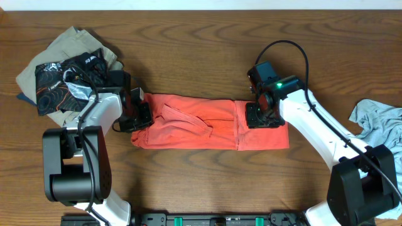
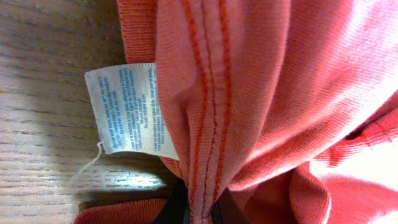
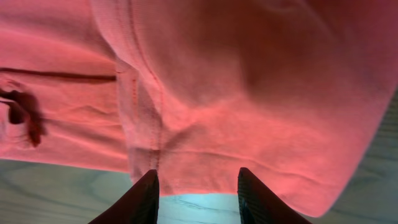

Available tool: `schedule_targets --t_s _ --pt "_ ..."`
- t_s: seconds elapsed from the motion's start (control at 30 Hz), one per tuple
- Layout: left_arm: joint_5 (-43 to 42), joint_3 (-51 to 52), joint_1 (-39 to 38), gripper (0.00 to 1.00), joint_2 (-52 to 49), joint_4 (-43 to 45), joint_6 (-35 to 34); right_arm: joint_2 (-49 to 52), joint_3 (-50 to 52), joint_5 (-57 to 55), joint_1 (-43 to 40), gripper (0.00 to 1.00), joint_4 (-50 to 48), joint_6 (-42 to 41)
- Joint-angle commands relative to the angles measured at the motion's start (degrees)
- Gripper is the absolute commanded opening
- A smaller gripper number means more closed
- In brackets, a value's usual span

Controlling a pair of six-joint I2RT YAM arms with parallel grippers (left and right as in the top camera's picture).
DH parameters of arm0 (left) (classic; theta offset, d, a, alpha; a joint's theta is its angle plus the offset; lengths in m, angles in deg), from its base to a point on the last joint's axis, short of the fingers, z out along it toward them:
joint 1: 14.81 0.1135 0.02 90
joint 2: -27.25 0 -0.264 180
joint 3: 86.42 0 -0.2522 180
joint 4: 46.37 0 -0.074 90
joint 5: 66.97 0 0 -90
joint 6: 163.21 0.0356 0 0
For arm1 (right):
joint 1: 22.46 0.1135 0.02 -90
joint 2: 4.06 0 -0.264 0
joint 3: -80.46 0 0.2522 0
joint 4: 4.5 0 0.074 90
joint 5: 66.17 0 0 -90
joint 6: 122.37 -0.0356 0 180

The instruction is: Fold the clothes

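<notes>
Here, left tool (image 2: 200,210) pinching garment (image 1: 201,129), right tool (image 3: 196,180) open

Seam of orange garment (image 2: 280,93) seems pinched between fingertips (image 2: 177,208); white care label (image 2: 129,109) over wooden table (image 2: 43,62).

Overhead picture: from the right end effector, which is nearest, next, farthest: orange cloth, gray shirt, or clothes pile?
1. Orange cloth, beneath the right end effector.
2. Gray shirt, at the right edge.
3. Clothes pile, far left.
</notes>
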Motion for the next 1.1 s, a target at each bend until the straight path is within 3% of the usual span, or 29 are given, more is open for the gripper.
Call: schedule_targets --t_s 0.0,0.3,0.47,0.77,1.07 --pt "0.22 -0.39 0.35 0.06 -1.01 -2.23 0.33 0.63 -0.26 -4.37 -2.10 0.39 0.76 -0.70" --pt "5.77 -14.88 6.27 0.07 4.37 -17.73 -1.05 0.59 -0.37 -6.38 -13.70 0.41 3.08 4.15" --pt "4.15 -21.86 3.61 0.06 7.54 -25.59 -1.27 0.59 -0.37 -6.38 -19.32 0.42 2.91 7.69" --pt "0.20 -23.17 -17.25 0.06 10.14 -25.68 -9.07 0.59 -0.35 -6.34 -22.82 0.42 2.95 8.81" --pt "0.66 -23.17 -37.35 0.06 4.55 -12.96 -18.99 0.59 -0.35 -6.34 -22.82 0.42 3.32 8.98"
